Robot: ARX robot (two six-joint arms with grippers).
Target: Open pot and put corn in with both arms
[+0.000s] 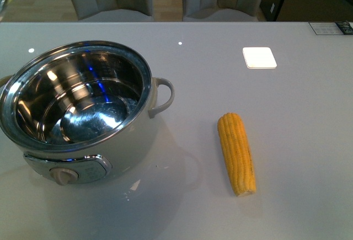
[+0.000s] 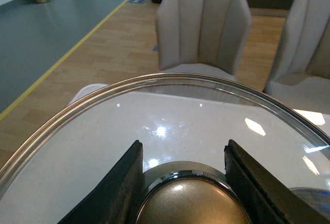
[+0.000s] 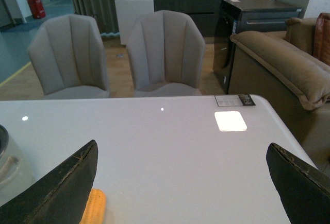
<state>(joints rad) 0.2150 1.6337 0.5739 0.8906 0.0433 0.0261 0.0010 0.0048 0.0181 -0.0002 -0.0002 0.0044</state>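
Pot [image 1: 140,135] open on table [image 1: 298,118]; lid [image 2: 103,131] clamped by knob [image 2: 193,201] in left fingers [image 2: 116,193]; we hold it clear. Corn [image 1: 237,153] lies right of pot, apart. Right fingers [image 3: 62,188] wide, high and back from corn; we descend, grip mid-cob.

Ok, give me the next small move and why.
Probably lower the open right gripper onto the corn and close. The pot stands open, the left gripper holds the glass lid by its knob, and the corn lies untouched on the table beside the pot.
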